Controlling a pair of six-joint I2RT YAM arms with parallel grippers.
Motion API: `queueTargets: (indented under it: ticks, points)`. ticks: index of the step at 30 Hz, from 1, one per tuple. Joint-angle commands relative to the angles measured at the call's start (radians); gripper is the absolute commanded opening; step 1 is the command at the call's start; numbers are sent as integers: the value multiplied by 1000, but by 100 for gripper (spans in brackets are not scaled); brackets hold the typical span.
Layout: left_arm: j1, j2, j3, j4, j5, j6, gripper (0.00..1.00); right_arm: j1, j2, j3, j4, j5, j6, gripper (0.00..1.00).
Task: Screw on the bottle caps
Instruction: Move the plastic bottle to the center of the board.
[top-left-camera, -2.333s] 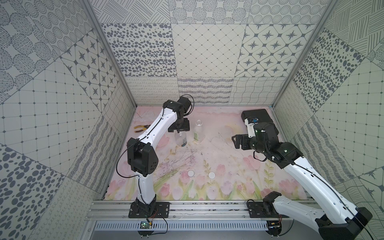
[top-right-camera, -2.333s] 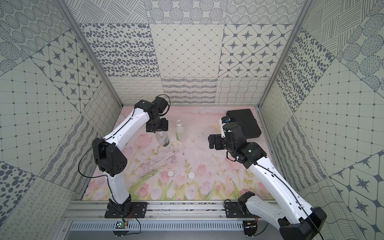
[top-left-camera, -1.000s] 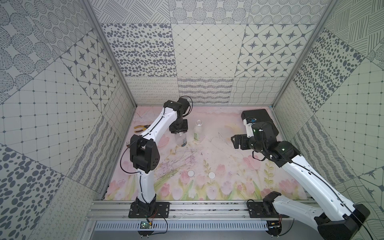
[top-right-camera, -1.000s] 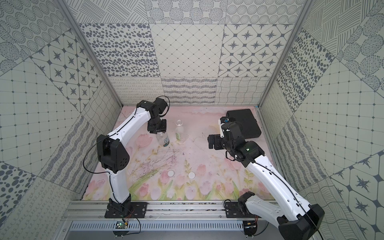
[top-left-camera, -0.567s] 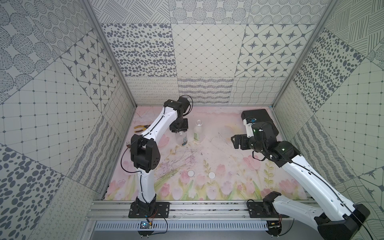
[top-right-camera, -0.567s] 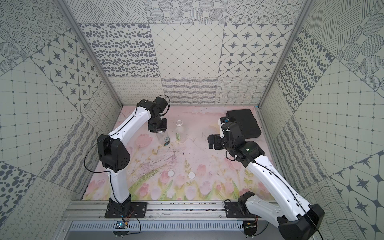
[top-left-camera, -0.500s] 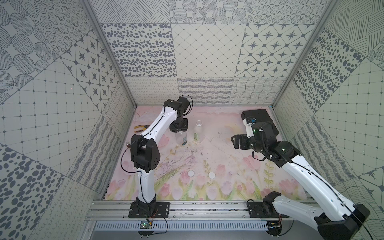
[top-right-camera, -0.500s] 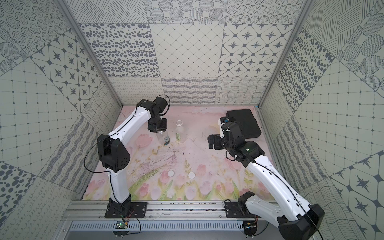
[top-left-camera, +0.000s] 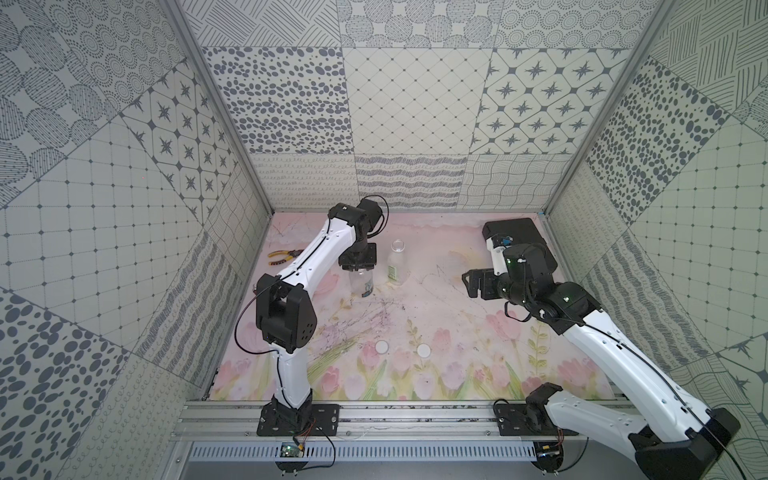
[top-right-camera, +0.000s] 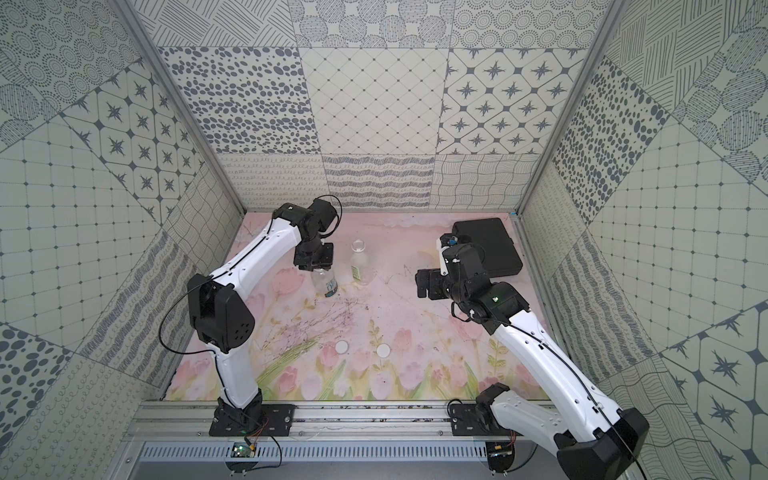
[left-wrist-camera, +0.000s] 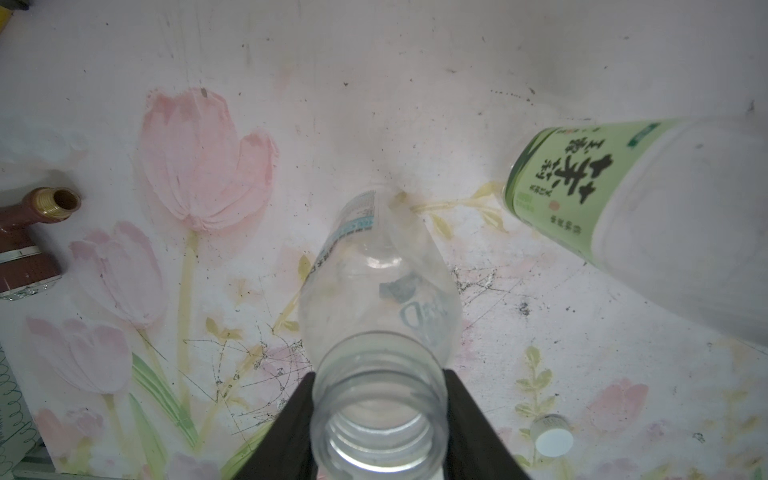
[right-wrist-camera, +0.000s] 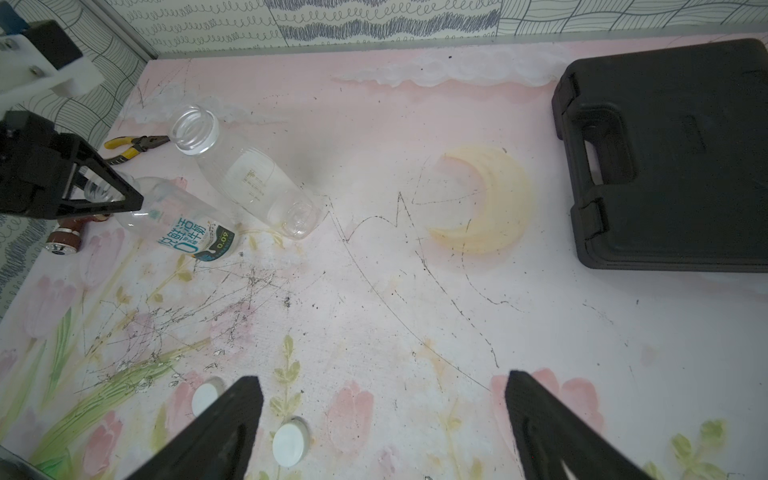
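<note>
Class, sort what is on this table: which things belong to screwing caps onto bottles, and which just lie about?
Belong: short clear plastic bottle with blue-white label; tall clear plastic bottle with green label; two small white round plastic caps.
Lying about: yellow-handled pliers; black plastic case; reddish-brown pipe fitting.

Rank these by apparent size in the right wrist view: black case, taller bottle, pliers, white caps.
1. black case
2. taller bottle
3. pliers
4. white caps, tied: they look alike, and the nearer one only seems slightly bigger.
</note>
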Motion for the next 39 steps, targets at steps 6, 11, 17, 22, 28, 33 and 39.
queueTargets:
  ticks: [6,11,17,22,28,33,39]
  points:
    - [-71,-141,-167,-4,-7,-14,41,5,1,1,24,14,-14,97]
    - [-124,-197,-220,13,-10,-32,41,5,0,3,18,16,-15,97]
    - [-199,-216,-232,24,-10,-50,41,5,-5,4,6,21,-14,97]
    - [-259,-216,-227,33,0,-67,42,5,-9,3,-1,26,-14,97]
    - [-329,-208,-210,43,-14,-98,43,5,-17,-4,-6,41,-12,97]
    - [-396,-168,-162,49,-28,-109,43,5,-19,-6,-7,57,7,97]
    - [-459,-95,-84,54,-24,-110,43,7,-29,-8,-20,105,22,97]
